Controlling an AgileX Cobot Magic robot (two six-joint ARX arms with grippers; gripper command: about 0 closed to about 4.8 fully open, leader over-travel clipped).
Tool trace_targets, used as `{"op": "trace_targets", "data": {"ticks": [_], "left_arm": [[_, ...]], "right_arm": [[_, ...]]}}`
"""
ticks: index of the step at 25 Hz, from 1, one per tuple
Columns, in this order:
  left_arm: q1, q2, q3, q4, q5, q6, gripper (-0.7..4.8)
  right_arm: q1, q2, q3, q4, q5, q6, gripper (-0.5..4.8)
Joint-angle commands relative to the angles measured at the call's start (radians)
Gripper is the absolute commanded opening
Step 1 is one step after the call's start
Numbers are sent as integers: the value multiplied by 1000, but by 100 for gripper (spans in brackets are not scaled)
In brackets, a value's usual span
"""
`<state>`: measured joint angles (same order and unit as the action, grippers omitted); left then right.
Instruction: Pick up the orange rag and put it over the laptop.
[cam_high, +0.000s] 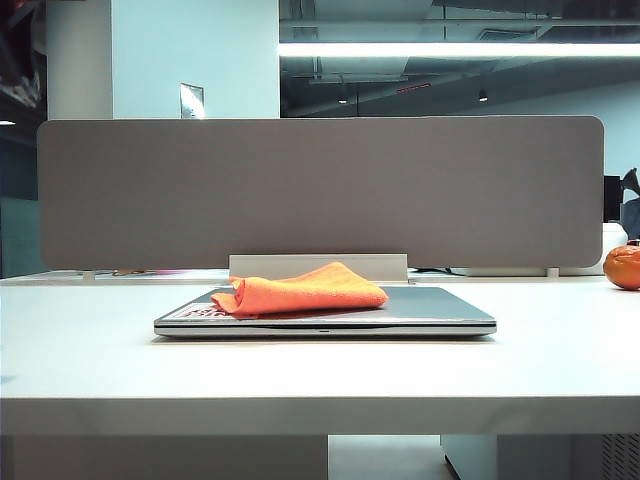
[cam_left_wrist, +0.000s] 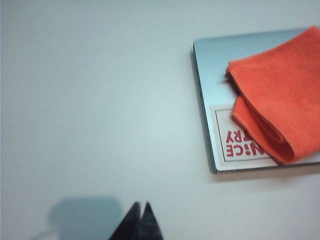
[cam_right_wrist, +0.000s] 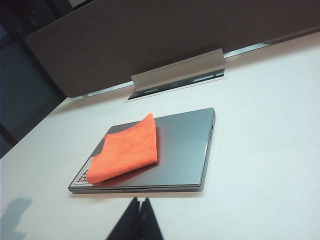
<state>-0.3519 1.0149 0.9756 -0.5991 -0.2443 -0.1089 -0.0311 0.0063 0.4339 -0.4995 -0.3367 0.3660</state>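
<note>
Dark fingertips of the left gripper (cam_left_wrist: 140, 222) sit closest to the left wrist camera, pressed together with nothing between them, hanging over bare white table (cam_left_wrist: 100, 110) well apart from the laptop's corner. Its shadow falls on the tabletop just beside the tips.

Likewise, the right gripper (cam_right_wrist: 139, 220) shows its two black fingers pressed together and empty, poised above the table just in front of the laptop's front edge. Only the left gripper appears in the exterior view.

Lying closed and flat near the middle of the table is the laptop (cam_high: 440, 310), silver-grey, with its front edge facing the exterior camera. On its lid rests the orange rag (cam_high: 310, 290), folded over on itself, covering the left part of the lid as the exterior view shows it, while the right part stays bare. One folded end of the rag overlaps a white sticker with red letters (cam_left_wrist: 240, 145) at the laptop's near left corner, hiding part of the print.

Behind the laptop stands a grey partition panel (cam_high: 320, 190) with a pale cable flap (cam_high: 318, 266) at its foot. At the far right edge of the table sits a round orange ball (cam_high: 623, 266), well apart from the laptop.
</note>
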Motion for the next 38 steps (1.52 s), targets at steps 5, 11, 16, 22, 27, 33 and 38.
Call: {"op": "trace_targets", "data": {"ticks": [5,11,16,22,27,33,38], "left_arm": [[29,-183,-330,383,-4,-18,-6],[146,-346,-573,486,7,-90,-6],[233,-478,-723,489,24,-82,-6],[343,-615,-824,489,169,-21,-6],[391,-717,-882,489,289,42,-6],[391,-785,-924,482,293,79,-6],[391,-835,-969,473,294,75,-6]], "right_arm": [[0,2,5,10,2,-3,-5],[0,2,5,10,2,-3,-5],[0,2,5,10,2,-3,-5],[0,2,5,10,2,-3,-5],[0,2,5,10,2,-3,-5],[0,2,5,10,2,-3,-5],[0,2,5,10,2,-3,-5]]}}
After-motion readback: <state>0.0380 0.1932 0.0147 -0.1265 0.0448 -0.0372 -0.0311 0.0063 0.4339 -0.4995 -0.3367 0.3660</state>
